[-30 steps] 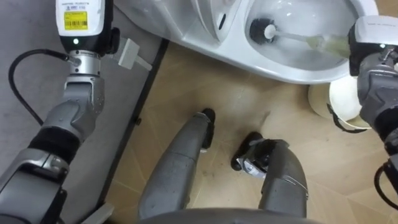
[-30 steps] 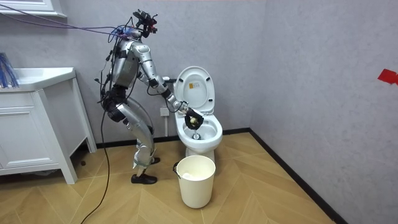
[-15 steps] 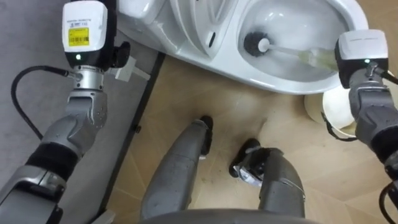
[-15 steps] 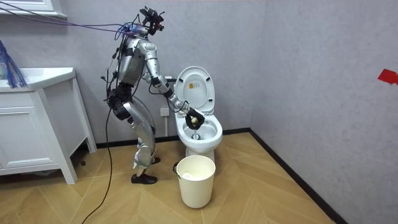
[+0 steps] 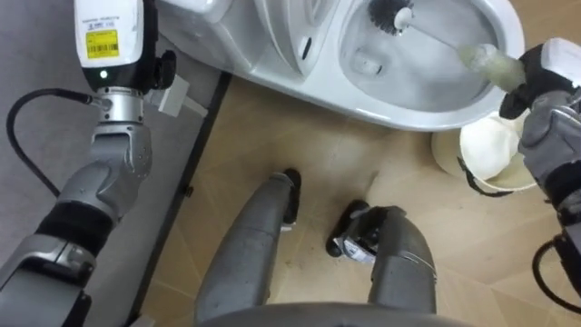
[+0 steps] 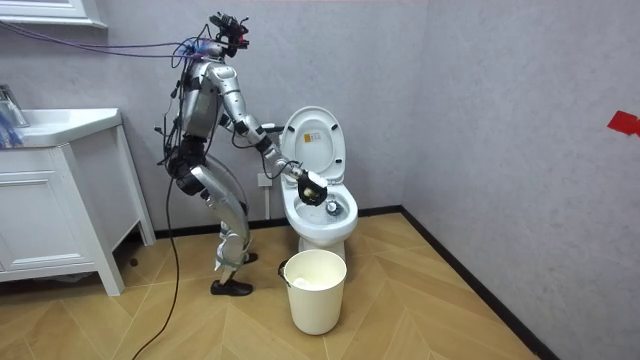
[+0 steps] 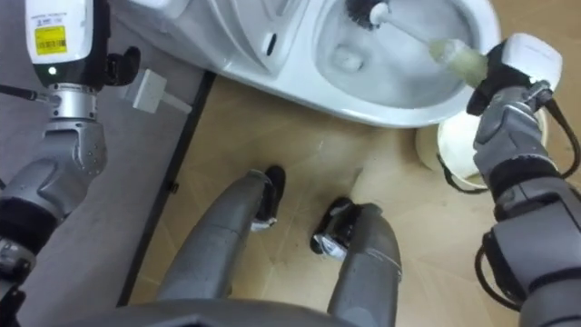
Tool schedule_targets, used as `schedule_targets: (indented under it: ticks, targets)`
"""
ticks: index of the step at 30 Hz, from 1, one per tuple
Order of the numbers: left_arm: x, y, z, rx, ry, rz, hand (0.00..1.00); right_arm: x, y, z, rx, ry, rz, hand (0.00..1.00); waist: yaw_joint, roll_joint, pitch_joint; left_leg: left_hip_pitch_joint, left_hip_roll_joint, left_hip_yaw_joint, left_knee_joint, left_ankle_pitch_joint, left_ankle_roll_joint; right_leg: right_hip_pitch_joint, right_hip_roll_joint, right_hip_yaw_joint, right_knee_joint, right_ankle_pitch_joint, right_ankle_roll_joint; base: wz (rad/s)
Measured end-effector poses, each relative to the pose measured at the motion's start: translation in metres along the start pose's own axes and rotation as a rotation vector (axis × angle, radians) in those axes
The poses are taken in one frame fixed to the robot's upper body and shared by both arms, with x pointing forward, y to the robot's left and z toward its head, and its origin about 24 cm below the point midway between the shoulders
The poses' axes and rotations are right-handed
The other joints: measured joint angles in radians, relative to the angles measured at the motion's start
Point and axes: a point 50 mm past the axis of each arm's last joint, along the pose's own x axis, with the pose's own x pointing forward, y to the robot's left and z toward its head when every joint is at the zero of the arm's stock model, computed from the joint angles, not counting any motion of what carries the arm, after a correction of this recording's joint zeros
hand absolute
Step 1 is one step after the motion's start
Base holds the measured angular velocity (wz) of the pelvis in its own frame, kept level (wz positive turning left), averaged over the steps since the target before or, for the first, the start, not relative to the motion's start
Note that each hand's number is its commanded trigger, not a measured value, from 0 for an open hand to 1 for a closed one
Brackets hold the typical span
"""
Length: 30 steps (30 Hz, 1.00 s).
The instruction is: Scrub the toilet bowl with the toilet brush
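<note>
Scrubbing the bowl, as I run it from the remote station. My right hand [image 6: 312, 186] is closed round the handle of the toilet brush [image 5: 477, 57], above the rim on the robot's right. The bristle head [image 5: 392, 13] lies inside the toilet [image 5: 427, 111], against the inner wall on the side away from that hand, above the water. My left hand [image 6: 240, 141] is raised toward the wall beside the cistern; I cannot tell its state. To do this step well, I judge, the head should press on the glaze and sweep round under the rim. Slow strokes should limit splashing. The robot leans forward before the toilet, lid [image 6: 312, 138] up, on a herringbone wood floor [image 5: 272, 136]. A white bucket [image 6: 314, 290] stands just beside the bowl; a vanity cabinet [image 6: 50, 220] stands well apart.
</note>
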Motion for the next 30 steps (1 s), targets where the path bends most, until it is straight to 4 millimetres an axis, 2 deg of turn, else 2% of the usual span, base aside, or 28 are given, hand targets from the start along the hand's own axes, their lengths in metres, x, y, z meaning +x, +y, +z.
schedule_targets:
  ticks: [4,5,6,7,9,10,12,13,17,22,24,27,30]
  targets:
    - [0.0,0.0,0.0,0.008,0.006,-0.005,0.0,-0.004,0.001,0.028,-0.235,-0.168,-0.037,1.0,0.027,0.006,0.0005,0.002,0.013,-0.003,0.006,-0.001,0.002,0.003,0.008,-0.004,-0.006,0.014,0.0,-0.14]
    - [0.0,-0.001,0.0,0.005,0.005,-0.006,0.0,-0.005,0.003,0.03,-0.276,-0.18,-0.033,1.0,0.032,0.008,0.0005,0.004,0.013,-0.003,0.006,-0.001,0.002,0.005,0.007,-0.006,-0.007,0.014,0.001,0.03]
    - [0.0,-0.001,0.0,-0.005,0.009,-0.01,0.0,-0.008,0.007,0.032,-0.349,-0.202,-0.021,1.0,0.041,0.014,0.0016,0.005,0.014,-0.004,0.003,0.001,0.003,0.007,0.008,-0.007,-0.01,0.015,0.002,0.0]
    - [-0.001,-0.002,0.001,-0.014,0.012,-0.019,0.0,-0.012,0.012,0.033,-0.407,-0.229,-0.015,1.0,0.05,0.031,0.0029,0.005,0.017,-0.011,0.004,0.001,0.003,0.014,0.018,-0.012,-0.023,0.019,0.006,0.0]
    - [-0.004,-0.004,0.002,-0.05,0.019,-0.035,0.0,-0.018,0.015,0.032,-0.448,-0.243,-0.023,1.0,0.056,0.054,-0.0021,0.005,0.015,-0.017,-0.005,0.004,0.001,0.022,0.022,-0.023,-0.041,0.027,0.002,0.0]
    - [-0.006,-0.004,0.003,-0.074,0.022,-0.036,0.0,-0.021,0.014,0.032,-0.464,-0.252,-0.037,1.0,0.055,0.058,-0.0028,0.008,0.015,-0.015,-0.014,0.006,0.001,0.02,0.022,-0.02,-0.047,0.029,0.004,-0.03]
    - [-0.009,-0.004,0.004,-0.092,0.01,-0.039,0.0,-0.027,0.015,0.033,-0.478,-0.271,-0.05,1.0,0.055,0.061,-0.0045,0.009,0.018,-0.014,-0.023,0.007,0.0,0.021,0.029,-0.018,-0.058,0.035,-0.003,-0.08]
    - [-0.012,-0.004,0.005,-0.1,0.006,-0.044,0.0,-0.031,0.015,0.036,-0.481,-0.287,-0.059,1.0,0.055,0.061,-0.0046,0.009,0.029,-0.008,-0.026,0.006,-0.003,0.021,0.039,-0.015,-0.069,0.04,-0.01,-0.15]
    - [-0.023,-0.005,0.007,-0.131,-0.016,-0.062,0.0,-0.046,0.016,0.048,-0.471,-0.338,-0.072,1.0,0.037,0.062,-0.0077,0.006,0.046,-0.002,-0.039,-0.001,-0.014,0.021,0.062,-0.016,-0.1,0.049,-0.016,-0.12]
    - [-0.029,-0.002,0.004,-0.152,-0.027,-0.053,0.0,-0.063,0.013,0.062,-0.433,-0.382,-0.039,1.0,0.01,0.064,-0.0235,0.008,0.059,-0.001,-0.047,-0.004,-0.022,0.023,0.081,-0.01,-0.129,0.053,-0.024,-0.07]
    - [-0.031,0.0,0.005,-0.165,-0.047,-0.05,0.0,-0.071,0.012,0.066,-0.443,-0.4,-0.032,1.0,0.006,0.064,-0.0241,0.018,0.067,0.003,-0.048,-0.006,-0.025,0.034,0.092,-0.003,-0.142,0.055,-0.025,-0.15]
    - [-0.036,-0.001,0.008,-0.178,-0.057,-0.078,0.0,-0.081,0.012,0.069,-0.455,-0.404,0.001,1.0,-0.001,0.065,-0.0381,0.023,0.071,0.004,-0.063,-0.006,-0.026,0.04,0.098,-0.003,-0.155,0.056,-0.027,-0.06]
    - [-0.036,-0.002,0.007,-0.17,-0.06,-0.102,0.0,-0.08,0.011,0.07,-0.484,-0.398,0.006,1.0,-0.005,0.065,-0.039,0.028,0.069,0.002,-0.074,-0.006,-0.03,0.041,0.097,-0.006,-0.155,0.058,-0.028,0.04]
